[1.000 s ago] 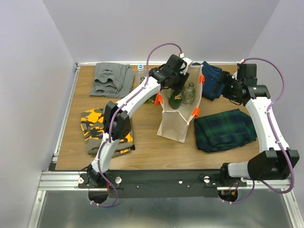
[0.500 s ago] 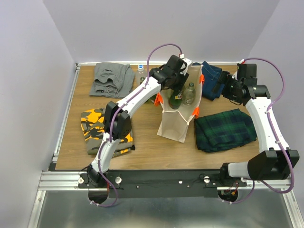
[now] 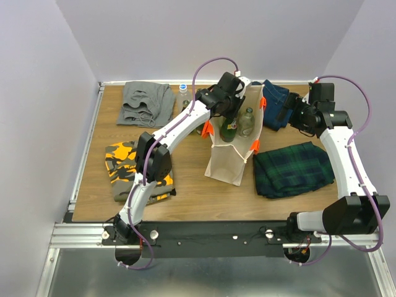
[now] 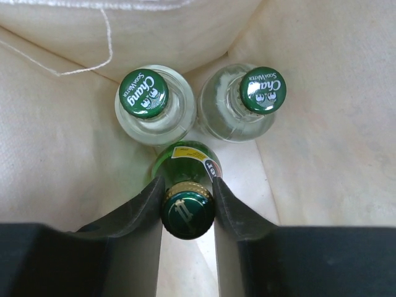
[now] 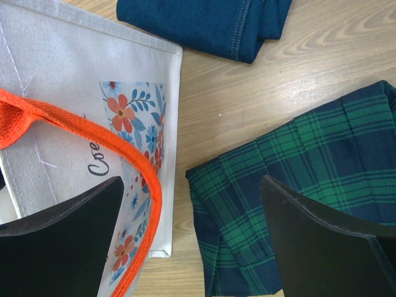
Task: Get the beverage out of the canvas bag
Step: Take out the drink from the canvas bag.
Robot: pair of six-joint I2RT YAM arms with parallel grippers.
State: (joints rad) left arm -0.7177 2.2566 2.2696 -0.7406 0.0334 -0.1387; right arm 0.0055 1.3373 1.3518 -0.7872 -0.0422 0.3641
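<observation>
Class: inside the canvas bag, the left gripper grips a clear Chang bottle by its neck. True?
No: the left gripper grips the dark green bottle by its neck inside the canvas bag; both Chang bottles stand free. See the left wrist view.

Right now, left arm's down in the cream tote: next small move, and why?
Probably a short, straight-up lift. The left jaws look closed on the neck of the dark green glass bottle, so the grip seems made. Two clear glass bottles with green caps stand right next to it, and the cream canvas bag's walls crowd in, so any sideways pull risks a knock.
</observation>
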